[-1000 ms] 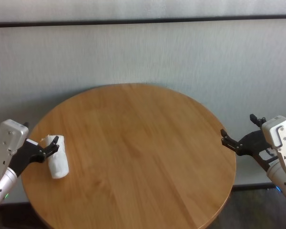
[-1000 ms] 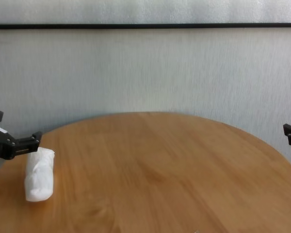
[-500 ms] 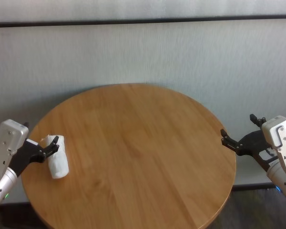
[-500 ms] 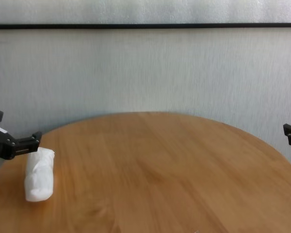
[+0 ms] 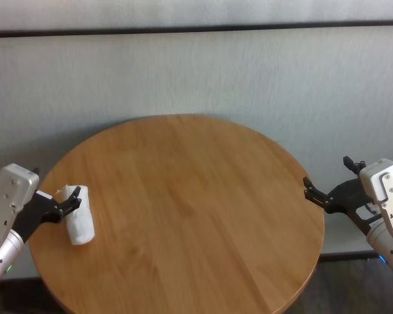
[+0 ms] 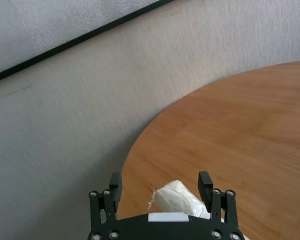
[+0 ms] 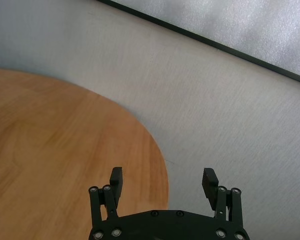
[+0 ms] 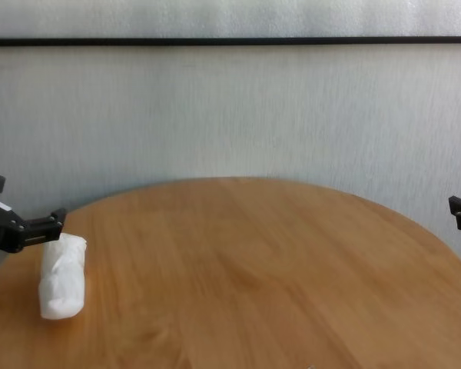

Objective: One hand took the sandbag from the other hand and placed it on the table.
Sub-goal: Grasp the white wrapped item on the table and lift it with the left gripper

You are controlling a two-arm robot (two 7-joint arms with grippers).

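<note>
Sandbag [image 5: 79,222] lies on the surface [image 5: 183,216] near its left edge, long axis running from the far rim toward the robot. The left gripper [image 5: 60,204] hovers over its far end, jaws spread, gripping nothing. The right gripper [image 5: 324,191] waits off the right edge, jaws open. Pickup looks next: lower, straddle, close.

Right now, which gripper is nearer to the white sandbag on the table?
Left. The left gripper is open right at the sandbag, over its far end. The right gripper is open beyond the table's opposite edge.
</note>
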